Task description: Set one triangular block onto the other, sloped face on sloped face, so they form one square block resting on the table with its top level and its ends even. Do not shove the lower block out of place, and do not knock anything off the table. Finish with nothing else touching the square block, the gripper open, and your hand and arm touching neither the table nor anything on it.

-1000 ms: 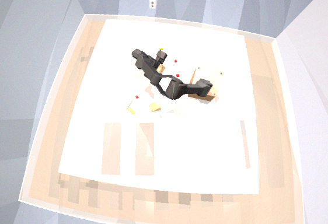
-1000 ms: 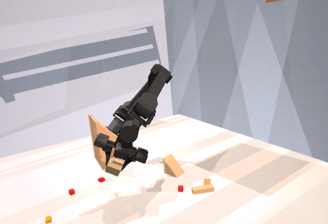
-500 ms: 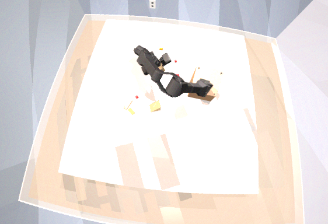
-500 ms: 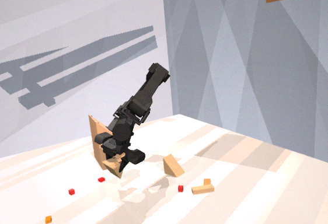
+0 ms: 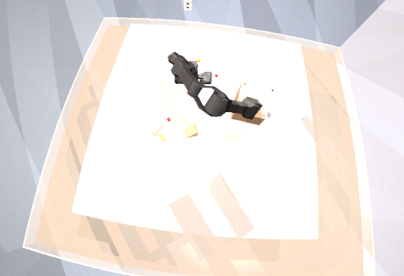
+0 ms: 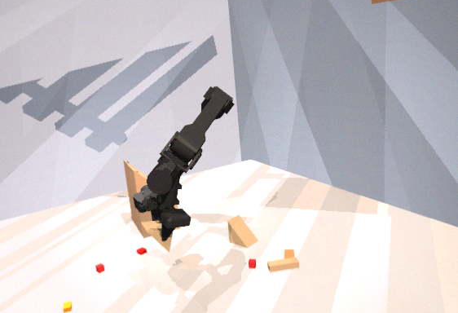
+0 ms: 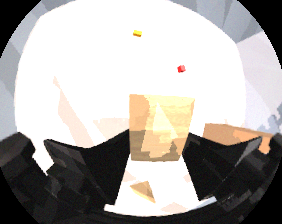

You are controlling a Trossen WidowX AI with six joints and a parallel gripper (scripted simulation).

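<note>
My gripper (image 7: 154,131) is clamped on one wedge (image 7: 158,132), low beside a big upright board (image 6: 134,191). The other wedge (image 6: 241,231) sits on the table (image 6: 367,254), at about three o'clock. Carrying and stacking remain.

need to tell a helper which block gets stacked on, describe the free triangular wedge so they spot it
Start at the dark arm mid-table. Just to its right in the exterior view, a tan wedge sits alone. Unlike the L-shaped piece and the tiny red cube nearby, it has one long sloped face.
</note>
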